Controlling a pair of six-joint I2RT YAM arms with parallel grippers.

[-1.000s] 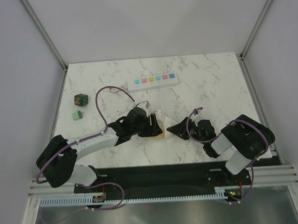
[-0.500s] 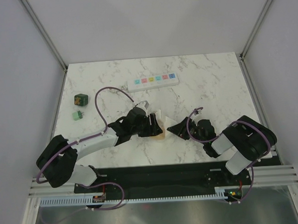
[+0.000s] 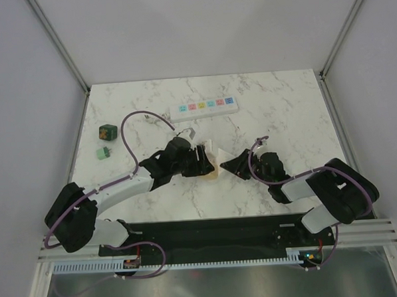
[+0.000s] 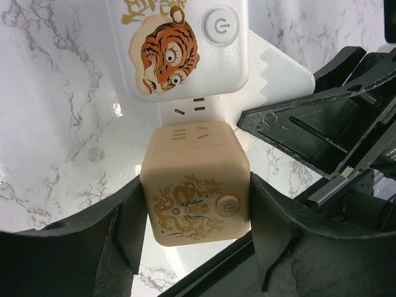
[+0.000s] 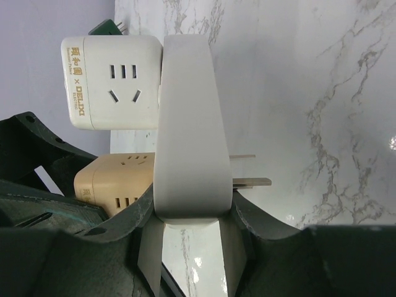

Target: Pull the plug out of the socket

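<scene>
A: Where do we see the plug?

B: At the middle of the table, the beige cube in the left gripper. It is on the socket, the white adapter in the right gripper. A smaller bright-green block sits just nearer than a dark green cube, far left on the table.

A: And our two arms?

B: Both meet at the middle of the table, holding plug and socket. The left gripper has its jaws closed on a beige cube, one finger on each side face. The cube carries a gold dragon design and a round power button.

A: What does the right gripper hold?

B: A flat white adapter, pinched at its near end, with two metal prongs sticking out to the right.

A: Any writing we can read?

B: Just beyond the beige cube is a white cube with a tiger picture and a power symbol on its button. On another face, gold lettering appears to read "DELIXI" – the characters beside it are too small for us to read.

A: How do the cubes sit?

B: Both rest against the adapter's left face – opposite the prongs.
</scene>
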